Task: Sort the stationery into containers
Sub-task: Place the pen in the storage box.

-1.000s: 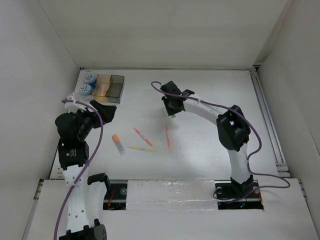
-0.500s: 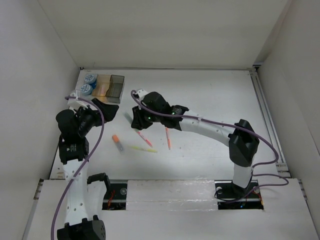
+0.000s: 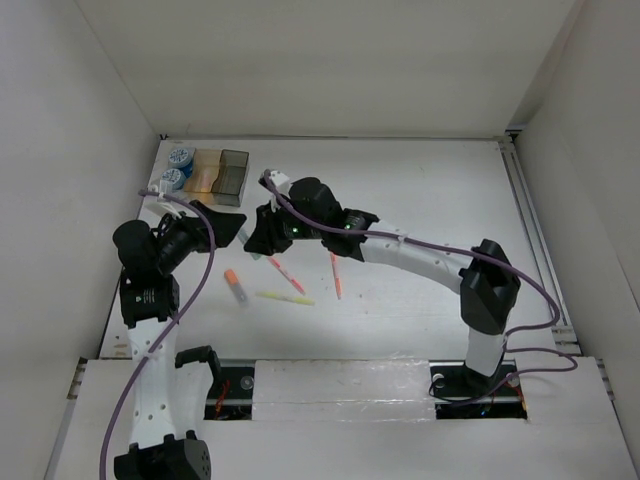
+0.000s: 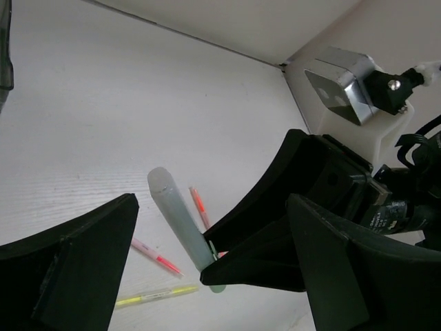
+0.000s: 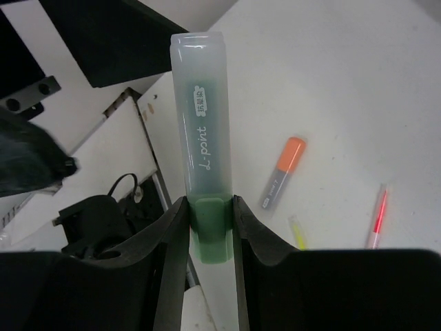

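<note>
My right gripper (image 3: 258, 236) is shut on a pale green highlighter (image 5: 200, 131) and holds it by its green end above the table. In the left wrist view the highlighter (image 4: 178, 221) sticks up between my left fingers. My left gripper (image 3: 226, 220) is open, right beside the highlighter, with nothing in it. An orange-capped marker (image 3: 236, 287), a pink-red pen (image 3: 285, 275), a yellow pen (image 3: 284, 297) and an orange-red pen (image 3: 336, 275) lie on the table. The three joined bins (image 3: 207, 172) stand at the back left. Two blue-and-white rolls (image 3: 178, 167) sit in the clear one.
White walls close the table on the left, back and right. A metal rail (image 3: 530, 230) runs along the right edge. The right arm (image 3: 420, 255) reaches across the middle, above the orange-red pen. Purple cables hang off both arms.
My right arm has swept left across the table with the highlighter, up to my left gripper. My left gripper has turned right toward it and stayed open.
</note>
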Robot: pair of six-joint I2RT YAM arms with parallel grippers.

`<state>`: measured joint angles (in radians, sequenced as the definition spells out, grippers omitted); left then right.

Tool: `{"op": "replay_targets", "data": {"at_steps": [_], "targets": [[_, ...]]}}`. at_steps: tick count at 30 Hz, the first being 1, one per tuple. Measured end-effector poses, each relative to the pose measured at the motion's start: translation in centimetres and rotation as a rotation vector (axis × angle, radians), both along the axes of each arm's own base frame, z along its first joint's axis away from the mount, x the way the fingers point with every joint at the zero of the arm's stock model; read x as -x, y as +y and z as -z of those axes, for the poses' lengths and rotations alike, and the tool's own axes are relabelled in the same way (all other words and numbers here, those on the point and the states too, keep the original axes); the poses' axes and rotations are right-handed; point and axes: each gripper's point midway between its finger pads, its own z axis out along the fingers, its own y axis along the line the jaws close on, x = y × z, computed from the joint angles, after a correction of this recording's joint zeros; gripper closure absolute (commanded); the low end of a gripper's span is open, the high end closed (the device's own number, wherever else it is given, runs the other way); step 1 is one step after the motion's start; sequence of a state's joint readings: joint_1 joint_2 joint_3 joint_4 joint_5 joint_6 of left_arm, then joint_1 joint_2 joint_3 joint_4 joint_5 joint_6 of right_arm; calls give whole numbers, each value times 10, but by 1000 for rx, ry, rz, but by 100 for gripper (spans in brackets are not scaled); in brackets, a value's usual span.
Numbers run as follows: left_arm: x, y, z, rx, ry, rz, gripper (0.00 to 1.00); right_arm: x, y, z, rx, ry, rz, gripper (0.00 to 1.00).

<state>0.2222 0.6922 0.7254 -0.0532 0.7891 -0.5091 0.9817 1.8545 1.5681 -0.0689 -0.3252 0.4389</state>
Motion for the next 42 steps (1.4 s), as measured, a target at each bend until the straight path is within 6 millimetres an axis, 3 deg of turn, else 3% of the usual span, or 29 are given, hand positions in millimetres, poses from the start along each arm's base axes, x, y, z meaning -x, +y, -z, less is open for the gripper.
{"op": "replay_targets", "data": {"at_steps": [9,10,13,14,17,20,22,23,24,25,26,32,39,42], "targets": [[0,-2,4,11,10,13,44,12,4,-51,-131,-70,-15,100],[0,-2,4,15,13,15,51,12,3,-56,-140,-76,-15,100],[1,-6,1,20,3,34,66,15,3,-55,-141,-73,-18,100],[3,-7,1,23,5,43,80,16,3,-53,-140,-69,-18,100],[7,-14,-2,45,11,79,97,16,4,-48,-132,-68,-18,100],[8,-15,0,52,24,81,100,18,5,-46,-132,-70,-19,100],[7,-14,0,52,26,71,100,17,5,-46,-135,-71,-19,69],[6,-13,1,53,29,65,100,18,5,-46,-135,-72,-20,49],[5,-12,1,49,28,54,100,18,6,-46,-137,-70,-18,18],[1,-6,3,39,28,21,100,18,5,-46,-137,-64,-17,8],[-4,1,5,31,38,-24,100,18,5,-47,-144,-69,-14,0],[-44,44,10,-41,144,-256,100,20,-30,-25,-90,-70,83,0],[-139,90,-18,-118,204,-380,100,29,-99,-13,-29,-94,241,0],[-196,108,-34,-166,203,-395,100,36,-132,-20,-28,-116,306,0]]}}
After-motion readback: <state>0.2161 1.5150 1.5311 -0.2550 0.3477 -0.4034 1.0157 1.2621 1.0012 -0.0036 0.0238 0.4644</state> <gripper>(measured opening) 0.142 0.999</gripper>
